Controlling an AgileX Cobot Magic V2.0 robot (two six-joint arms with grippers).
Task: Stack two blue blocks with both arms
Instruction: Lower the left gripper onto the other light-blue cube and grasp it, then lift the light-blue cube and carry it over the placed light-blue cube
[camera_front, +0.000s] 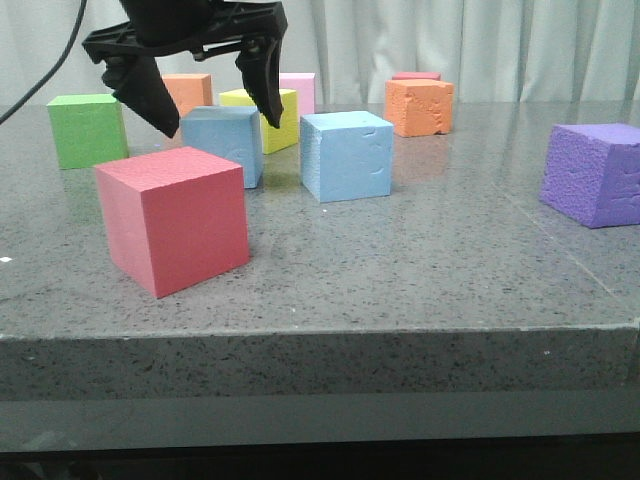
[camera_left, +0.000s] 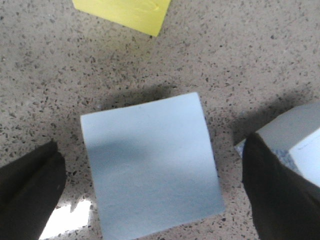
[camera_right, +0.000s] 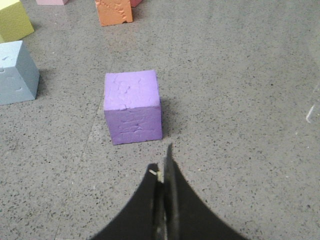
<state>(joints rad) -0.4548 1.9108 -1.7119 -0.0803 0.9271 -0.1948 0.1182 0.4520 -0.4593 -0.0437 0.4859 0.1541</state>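
Note:
Two light blue blocks stand side by side in the middle of the table. The left one (camera_front: 224, 142) lies under my left gripper (camera_front: 207, 108), which is open with its dark fingers (camera_front: 150, 95) spread on either side, just above it. In the left wrist view this block (camera_left: 150, 165) fills the gap between the fingers (camera_left: 30, 195). The right blue block (camera_front: 347, 155), with a curved scuff mark, stands free; it also shows in the left wrist view (camera_left: 297, 140) and the right wrist view (camera_right: 17, 72). My right gripper (camera_right: 164, 172) is shut and empty, near a purple cube (camera_right: 132, 106).
A red cube (camera_front: 175, 218) stands near the front left. A green cube (camera_front: 87, 128), orange cubes (camera_front: 419, 106), a yellow cube (camera_front: 275, 118) and a pink cube (camera_front: 300, 90) stand further back. The purple cube (camera_front: 593, 172) is at the right.

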